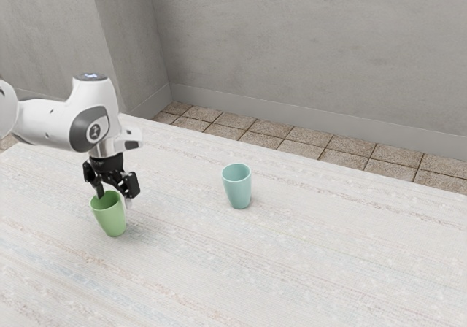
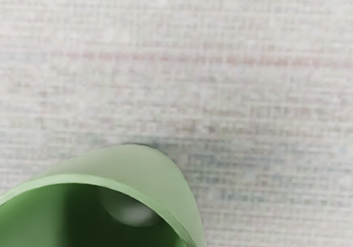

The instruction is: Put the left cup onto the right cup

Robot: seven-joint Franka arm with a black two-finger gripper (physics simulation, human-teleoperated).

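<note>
The black fingers point(image 1: 132, 185) are spread wide and grip nothing. They hang at the rim of the green cup point(image 1: 109, 214), one tip at its mouth and the other just outside its wall. That cup stands upright on the counter point(image 1: 292, 268). The teal cup point(image 1: 237, 186) stands upright, well apart from the fingers.

The left cup point(image 1: 109, 216) stands upright on the counter point(image 1: 306, 268) at the exterior view's left; the right cup point(image 1: 237, 187) well apart, farther right; the claw point(image 1: 113, 190) sits at the left cup's rim.
</note>
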